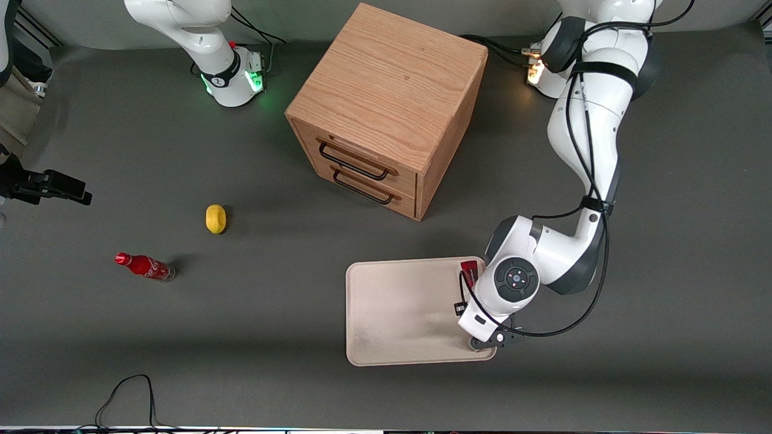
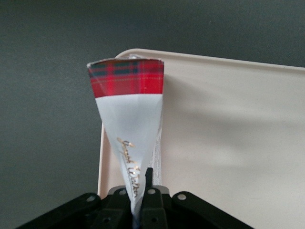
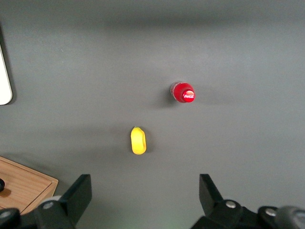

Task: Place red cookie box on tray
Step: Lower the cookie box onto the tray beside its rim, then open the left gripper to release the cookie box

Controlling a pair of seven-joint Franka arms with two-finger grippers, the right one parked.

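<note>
The red cookie box [image 2: 127,102] is long and narrow, white with a red tartan end and gold script. My left gripper [image 2: 140,191] is shut on its near end and holds it over the rim of the cream-beige tray [image 2: 228,143]. One dark finger [image 2: 148,177] presses on the box's side. In the front view only the box's red end [image 1: 469,270] shows, at the tray's [image 1: 398,313] edge toward the working arm's end. The arm's wrist [image 1: 512,280] hides the fingers there.
A wooden drawer cabinet [image 1: 386,114] stands farther from the front camera than the tray. A yellow lemon [image 1: 215,218] and a small red soda bottle [image 1: 145,266] lie toward the parked arm's end. A black cable [image 1: 129,392] loops at the table's near edge.
</note>
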